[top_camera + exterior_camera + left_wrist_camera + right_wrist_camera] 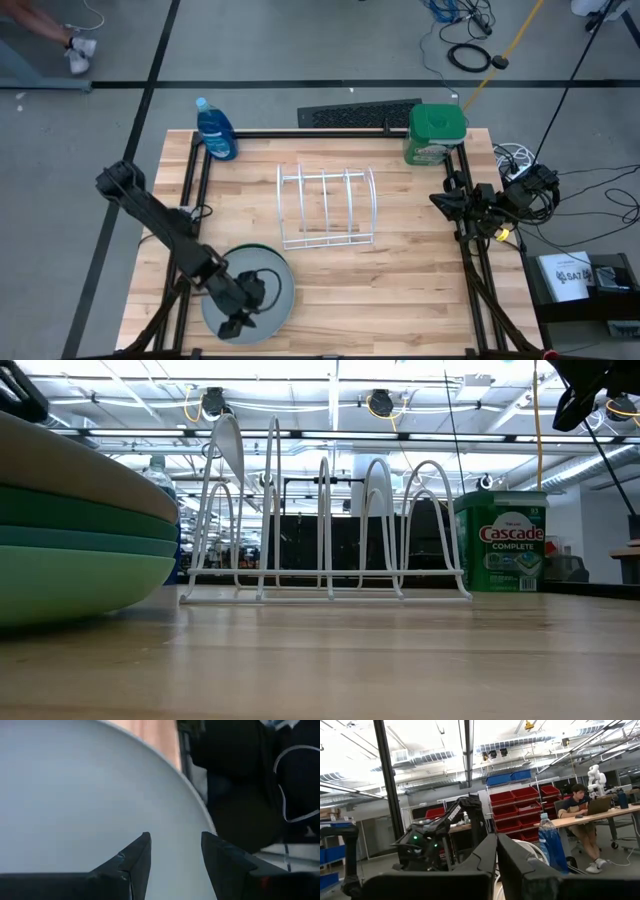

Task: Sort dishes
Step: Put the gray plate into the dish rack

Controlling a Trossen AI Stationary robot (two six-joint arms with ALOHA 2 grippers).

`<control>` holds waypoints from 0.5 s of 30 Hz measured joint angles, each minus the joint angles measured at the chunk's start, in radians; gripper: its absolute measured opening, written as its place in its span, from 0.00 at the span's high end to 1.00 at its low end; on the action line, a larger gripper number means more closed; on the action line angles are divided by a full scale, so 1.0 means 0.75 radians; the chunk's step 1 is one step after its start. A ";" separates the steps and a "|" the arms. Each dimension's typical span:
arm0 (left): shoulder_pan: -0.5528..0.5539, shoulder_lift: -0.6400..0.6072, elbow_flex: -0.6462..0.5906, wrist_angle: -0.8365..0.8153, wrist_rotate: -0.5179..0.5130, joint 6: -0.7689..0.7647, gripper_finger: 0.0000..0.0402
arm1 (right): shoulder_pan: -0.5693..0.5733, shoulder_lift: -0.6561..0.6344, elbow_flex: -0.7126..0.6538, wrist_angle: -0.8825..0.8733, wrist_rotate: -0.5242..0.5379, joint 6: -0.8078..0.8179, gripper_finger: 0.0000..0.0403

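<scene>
Four plates lie stacked at the table's near left. The grey plate (284, 282) (75, 790) is on top. Under it, the low view shows the dark green plate (90, 522), the teal plate (80, 543) and the light green plate (70, 582), which rests on the table. My left gripper (238, 320) (175, 837) is open, pointing down over the grey plate's face just inside its rim. My right gripper (440, 200) (497, 842) waits shut above the table's right edge. My left gripper's open fingers (135, 855) stand over the grey plate's top face, close to its rim (197, 805), coming from above. I cannot tell whether they touch it.
A white wire rack (325, 205) (325, 520) stands at the table's middle with nothing in its slots. A blue bottle (215, 130) stands at the far left and a green Cascade tub (435, 133) (500, 540) at the far right. Bare wood lies between rack and near edge.
</scene>
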 joint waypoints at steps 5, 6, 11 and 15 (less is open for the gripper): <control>-0.006 0.032 0.120 -0.415 0.034 -0.016 0.57 | 0.000 0.000 0.000 0.000 0.000 0.000 0.97; -0.006 0.032 0.153 -0.575 0.033 -0.056 0.57 | 0.000 0.000 0.000 0.000 0.000 0.000 0.97; -0.007 -0.008 0.249 -1.288 0.038 -0.456 0.57 | 0.000 0.000 0.000 0.000 0.000 0.000 0.97; -0.007 -0.072 0.222 -1.442 0.038 -0.659 0.57 | 0.000 0.000 0.000 0.000 0.000 0.000 0.97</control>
